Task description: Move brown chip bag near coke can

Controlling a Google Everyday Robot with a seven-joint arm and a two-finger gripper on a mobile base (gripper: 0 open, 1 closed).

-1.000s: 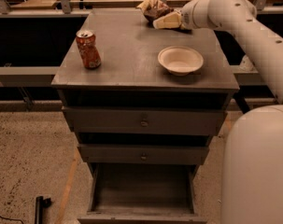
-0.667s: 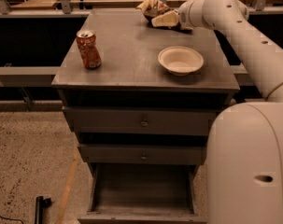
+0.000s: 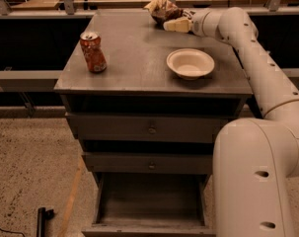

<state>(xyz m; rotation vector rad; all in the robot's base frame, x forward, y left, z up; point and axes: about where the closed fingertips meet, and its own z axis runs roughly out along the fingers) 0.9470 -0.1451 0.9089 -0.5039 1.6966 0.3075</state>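
The brown chip bag (image 3: pixel 162 12) lies crumpled at the far edge of the grey cabinet top (image 3: pixel 134 48), right of centre. The coke can (image 3: pixel 93 52) stands upright near the front left of the top, well apart from the bag. My gripper (image 3: pixel 171 24) reaches in from the right at the end of the white arm. It sits right against the bag's near right side, low over the surface. Part of the bag is hidden behind the gripper.
A round white bowl (image 3: pixel 190 63) sits on the right of the top, between the gripper and the front edge. The cabinet's bottom drawer (image 3: pixel 149 206) is pulled open. The arm's large white lower section (image 3: pixel 252 181) fills the lower right. A railing (image 3: pixel 40 14) runs behind the cabinet.
The gripper has edged a little down, closer against the bag. The arm's lower section takes up more of the right side. The can, bowl and bag have not moved.
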